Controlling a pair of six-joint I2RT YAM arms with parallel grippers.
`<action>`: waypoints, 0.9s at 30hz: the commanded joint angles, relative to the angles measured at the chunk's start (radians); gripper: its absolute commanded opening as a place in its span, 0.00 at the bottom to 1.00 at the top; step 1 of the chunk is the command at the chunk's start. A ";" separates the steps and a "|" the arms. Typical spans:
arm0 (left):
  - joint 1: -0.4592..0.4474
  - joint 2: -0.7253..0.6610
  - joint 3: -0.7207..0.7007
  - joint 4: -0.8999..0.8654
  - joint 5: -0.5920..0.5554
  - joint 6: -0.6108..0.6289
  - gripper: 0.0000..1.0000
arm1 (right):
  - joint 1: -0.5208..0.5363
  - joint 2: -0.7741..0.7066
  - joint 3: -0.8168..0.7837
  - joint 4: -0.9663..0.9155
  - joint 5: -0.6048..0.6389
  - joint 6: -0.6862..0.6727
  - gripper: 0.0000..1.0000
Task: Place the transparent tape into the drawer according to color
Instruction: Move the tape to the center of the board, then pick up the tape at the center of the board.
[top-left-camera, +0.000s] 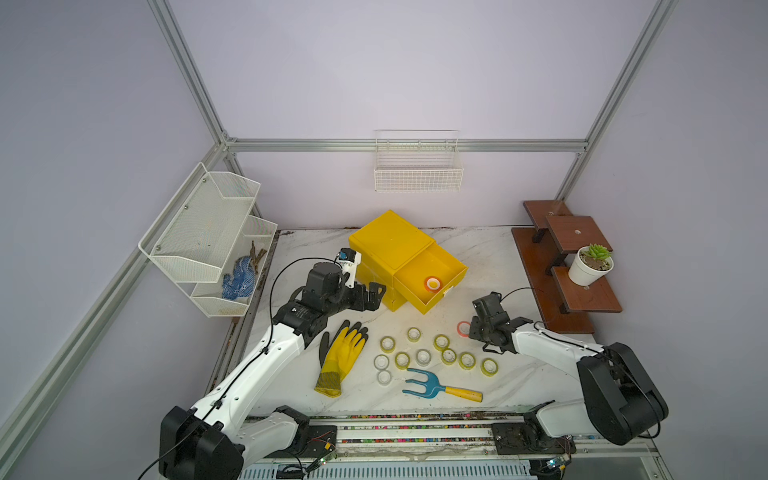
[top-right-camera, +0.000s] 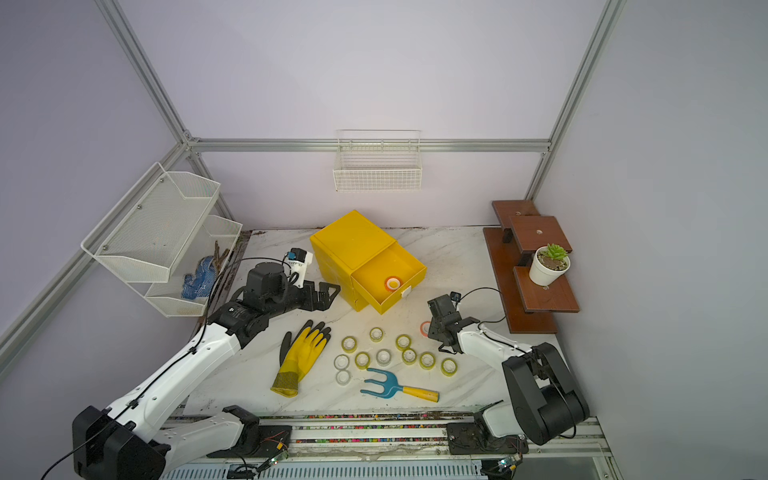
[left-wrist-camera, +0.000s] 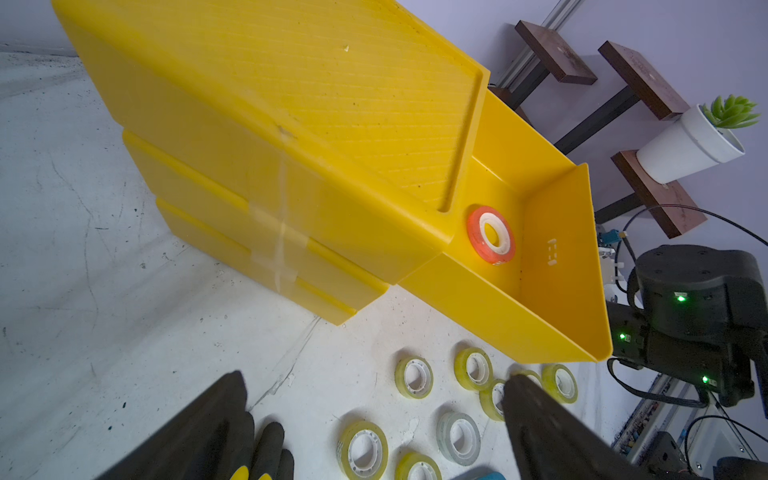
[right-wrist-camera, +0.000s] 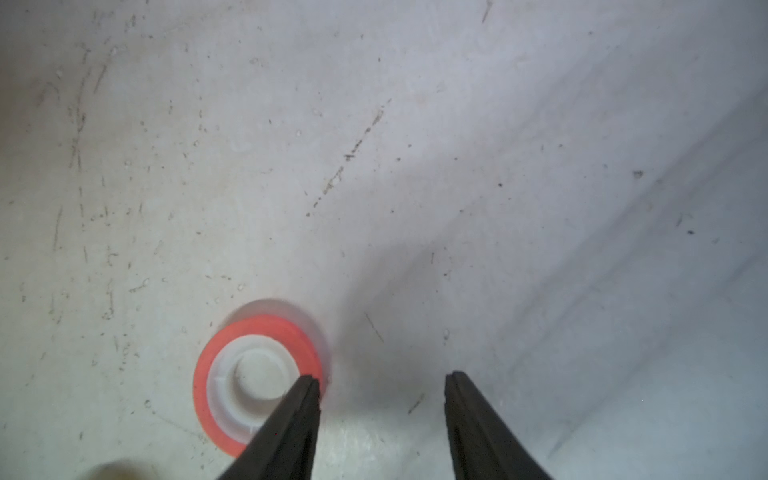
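Right gripper (right-wrist-camera: 382, 378) is seen partly spread with nothing pinched, 1 fingertip (right-wrist-camera: 309, 384) over a pink roll (right-wrist-camera: 253, 326) on the table (right-wrist-camera: 457, 145). Left gripper (top-left-camera: 374, 295) is spread wide, empty. A 2nd pink roll (top-left-camera: 432, 284) is parked in the drawer (top-left-camera: 453, 266); 10 yellow and clear rolls (top-left-camera: 423, 352) are scattered beside the glove (top-left-camera: 338, 357).

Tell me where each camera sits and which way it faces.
Both top views: high in front, looking down at the table and back wall; both arms show.
Left wrist: on the left arm, facing the open drawer; left gripper and right arm show.
Right wrist: looking down at a pink-red roll on the table; right gripper open.
Shared: the drawer's red roll, top views and left wrist.
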 joint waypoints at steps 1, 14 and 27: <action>-0.004 -0.025 0.029 0.013 0.002 0.014 1.00 | 0.000 -0.056 0.024 -0.044 -0.035 -0.029 0.62; -0.005 -0.033 0.028 0.012 -0.003 0.016 1.00 | -0.002 -0.030 0.080 -0.085 -0.237 -0.151 0.85; -0.006 -0.033 0.027 0.012 -0.006 0.015 1.00 | -0.001 0.116 0.104 -0.013 -0.213 -0.160 0.85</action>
